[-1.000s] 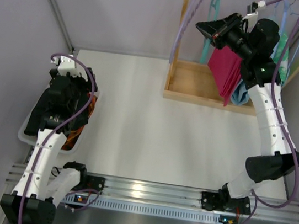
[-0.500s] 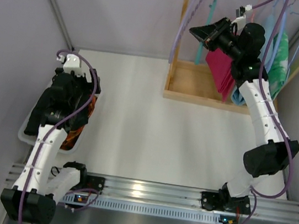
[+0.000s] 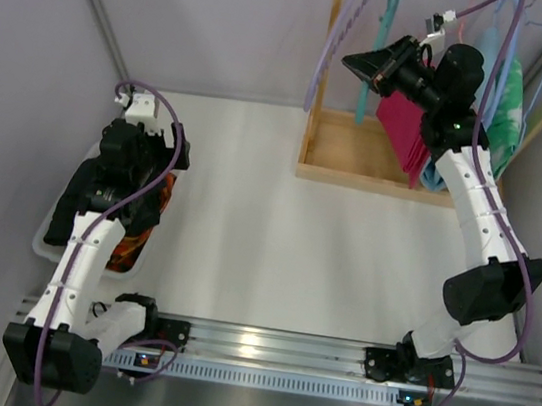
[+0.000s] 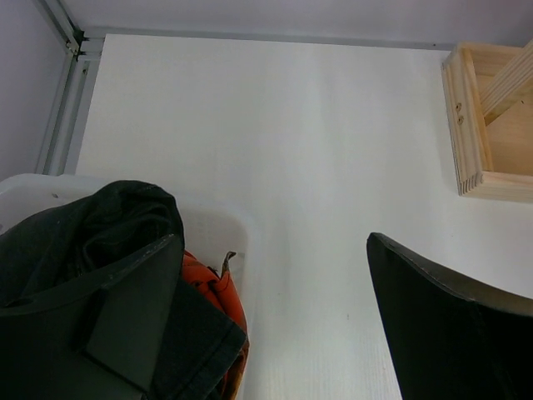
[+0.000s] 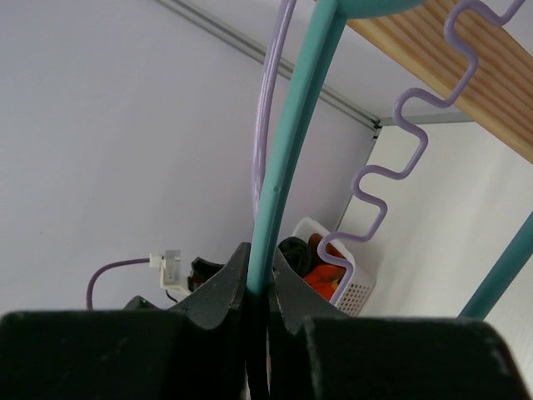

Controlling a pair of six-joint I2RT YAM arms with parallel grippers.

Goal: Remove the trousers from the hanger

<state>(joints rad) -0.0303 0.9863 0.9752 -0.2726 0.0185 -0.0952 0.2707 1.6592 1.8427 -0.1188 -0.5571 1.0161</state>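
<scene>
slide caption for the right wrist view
Right gripper shut on thin teal plastic hanger, wavy lilac hanger beside it

Our right arm (image 3: pixel 479 207) stretches up and forward, the right gripper (image 5: pixel 258 273) with its fingers (image 5: pixel 218 292) pinched tight on the hanger (image 5: pixel 291 142), which rises from between them. Our left arm (image 3: pixel 92 239) folds low; the left gripper (image 4: pixel 273 243) has its fingers spread wide.

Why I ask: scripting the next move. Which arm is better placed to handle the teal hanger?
Right: the right gripper is shut on the hanger; the left gripper is open at the bin.
</scene>
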